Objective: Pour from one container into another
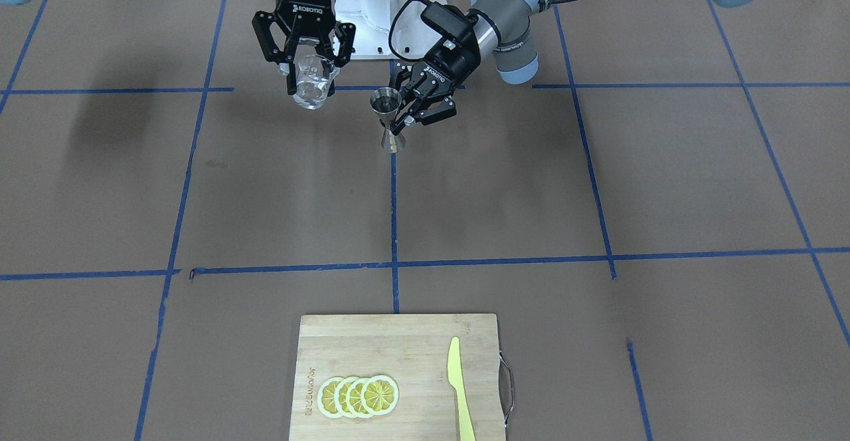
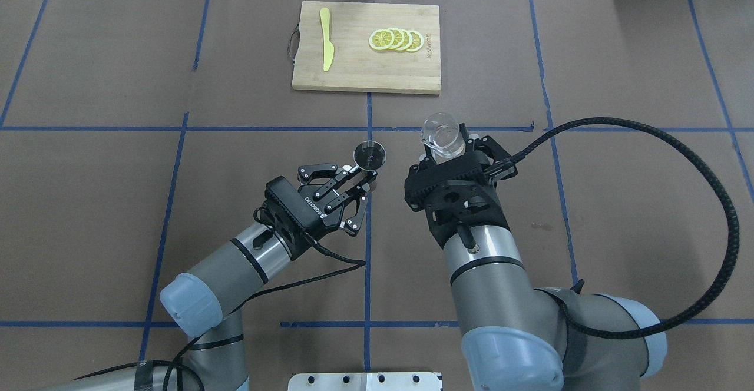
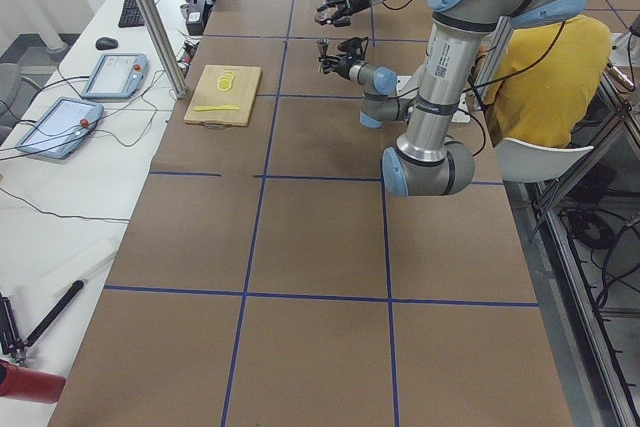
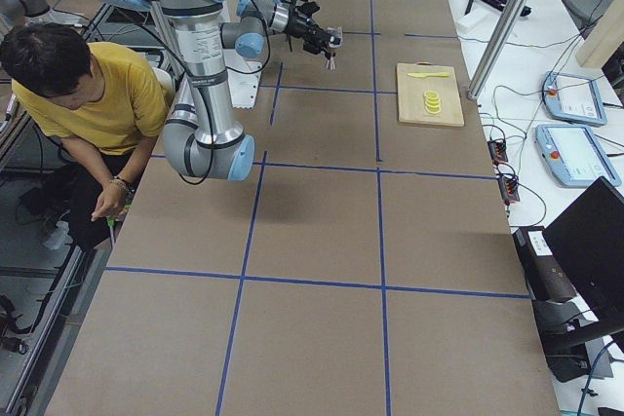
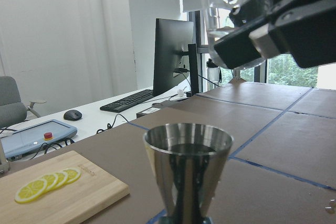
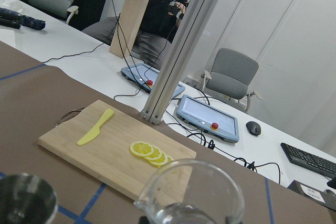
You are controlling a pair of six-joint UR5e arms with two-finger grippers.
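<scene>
My right gripper (image 1: 312, 72) is shut on the clear glass cup (image 1: 312, 86) and holds it roughly upright above the table, its pouring lip toward the jigger. In the overhead view the cup (image 2: 442, 135) sticks out ahead of the right gripper (image 2: 447, 151). The steel hourglass jigger (image 1: 389, 121) is held up above the table with my left gripper (image 1: 405, 121) closed around its waist. From above, the jigger (image 2: 369, 155) sits at the tips of the left gripper (image 2: 364, 178). In the left wrist view the jigger (image 5: 188, 174) is upright, with the glass cup (image 5: 231, 3) higher up and to its right.
A wooden cutting board (image 1: 398, 348) lies at the table edge far from the robot, with lemon slices (image 1: 358, 396) and a yellow knife (image 1: 459, 388) on it. A person in a yellow shirt (image 4: 97, 94) sits behind the robot. Screens and pendants stand on a side desk.
</scene>
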